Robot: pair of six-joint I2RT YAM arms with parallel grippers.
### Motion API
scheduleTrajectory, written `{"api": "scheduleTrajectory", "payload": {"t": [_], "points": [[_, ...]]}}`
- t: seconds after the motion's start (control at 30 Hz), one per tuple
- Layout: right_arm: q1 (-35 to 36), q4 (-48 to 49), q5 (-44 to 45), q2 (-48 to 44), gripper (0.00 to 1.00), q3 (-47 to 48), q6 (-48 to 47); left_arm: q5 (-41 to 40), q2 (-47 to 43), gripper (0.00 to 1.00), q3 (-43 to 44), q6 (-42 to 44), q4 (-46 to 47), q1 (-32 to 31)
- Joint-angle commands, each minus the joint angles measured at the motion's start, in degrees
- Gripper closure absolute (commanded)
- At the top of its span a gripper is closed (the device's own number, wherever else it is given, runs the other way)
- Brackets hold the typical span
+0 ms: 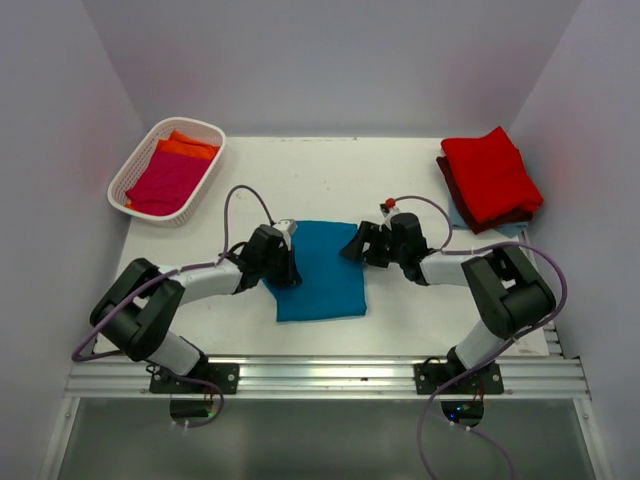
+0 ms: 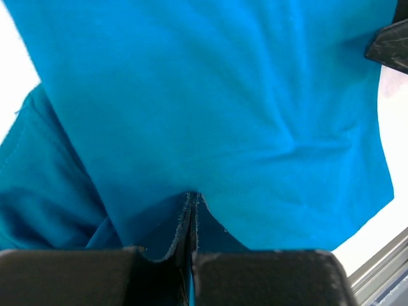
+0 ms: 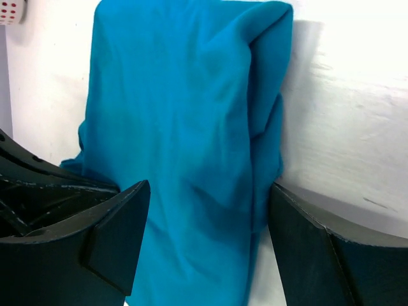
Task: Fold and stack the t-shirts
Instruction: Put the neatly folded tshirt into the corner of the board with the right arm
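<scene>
A teal blue t-shirt [image 1: 322,272] lies folded into a rough rectangle at the middle of the table. My left gripper [image 1: 287,264] is shut on its left edge; in the left wrist view the cloth [image 2: 210,95] rises in a small tent where the left gripper [image 2: 191,199] pinches it. My right gripper [image 1: 352,246] is open at the shirt's upper right corner. In the right wrist view the right gripper [image 3: 207,213] straddles the shirt's folded edge [image 3: 191,140], with the fingers [image 3: 121,236] apart from the cloth.
A white lattice basket [image 1: 205,182] at the back left holds a magenta shirt [image 1: 165,182] and an orange one [image 1: 186,148]. At the back right a red shirt [image 1: 490,170] tops a stack over maroon [image 1: 492,226] and light blue [image 1: 458,216]. A metal rail [image 1: 320,375] lines the front edge.
</scene>
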Motion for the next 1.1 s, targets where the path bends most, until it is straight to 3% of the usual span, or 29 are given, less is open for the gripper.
{"api": "scheduleTrajectory", "payload": {"t": [0.0,0.23,0.43,0.57,0.6,0.67,0.93,1.07], "points": [[2.97,-8.59,1.51,5.63,0.23,-2.73,0.46,-3.54,1.09,1.0,-2.45,-0.23,-0.03,-0.32],[12.11,-5.6,-0.5,11.86,0.25,0.51,4.32,-1.53,2.49,1.0,-3.42,-1.29,3.4,-1.38],[17.22,-3.05,-1.39,15.83,0.39,2.63,7.14,-1.96,2.05,1.0,-3.77,-1.38,4.19,-1.55],[17.13,-5.86,-1.12,14.77,0.69,4.13,5.47,-2.31,1.53,1.0,-4.3,-1.2,4.28,-1.55],[17.13,-6.73,-0.6,14.16,0.87,4.56,5.21,-2.4,1.44,1.0,-4.65,-1.2,4.19,-1.55],[17.13,-8.94,0.02,13.81,1.0,6.32,4.15,-2.49,0.83,1.0,-5.09,-1.29,4.28,-1.55],[10.65,-8.59,-2.53,8.02,1.0,10.98,3.71,-3.28,-4.09,1.0,-3.78,-1.2,0.68,-1.47],[5.01,-11.04,-3.76,4.05,1.0,14.75,2.48,-5.82,-11.54,1.0,0.26,-0.85,-6.86,-1.47]]}}
